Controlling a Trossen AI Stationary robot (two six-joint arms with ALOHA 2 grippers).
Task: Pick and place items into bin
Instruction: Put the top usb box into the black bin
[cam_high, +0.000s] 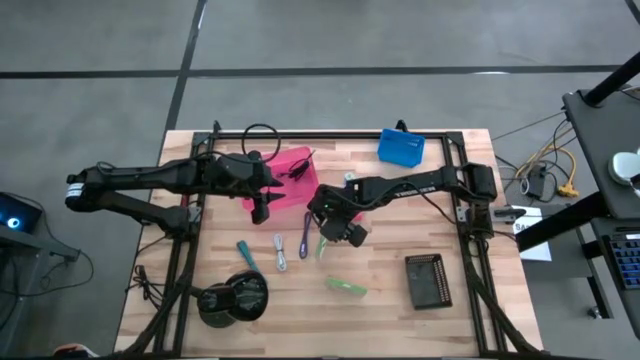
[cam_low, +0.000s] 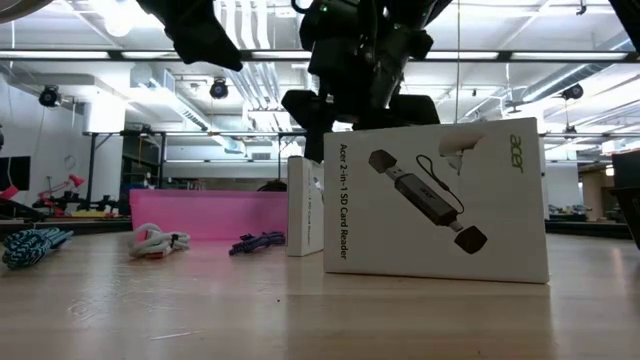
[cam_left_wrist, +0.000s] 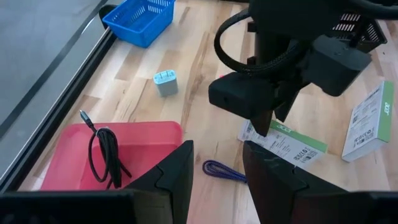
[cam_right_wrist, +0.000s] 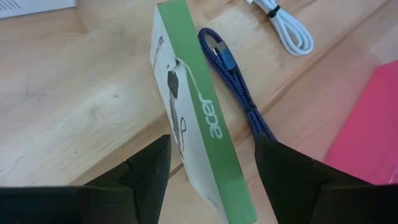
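We see the right end effector (cam_right_wrist: 211, 180) hanging just over a green and white carton (cam_right_wrist: 198, 134) that stands on its narrow edge on the bench (cam_high: 400, 310), near the middle, its fingers spread wide on both sides of the box and not yet touching it. We judge that the carton is light, stiff and a little smooth, so the flat broad faces are the good place to press; the thin green top gives no hold, and a push from one finger alone could tip it over. A purple cord (cam_right_wrist: 236, 81) lies just beside the carton and a white cord (cam_right_wrist: 283, 25) is near; these are soft and could be dragged along or caught under a finger. The pink bin (cam_high: 283, 178) is close, toward the left arm, and already holds a black coiled cable (cam_left_wrist: 104, 152). The left end effector (cam_left_wrist: 217, 174) hovers over the near edge of this bin with its fingers apart and nothing between them, so the two arms are near each other and the room above the bin is narrow. A second carton (cam_high: 345, 287) stands on its edge in open bench space.
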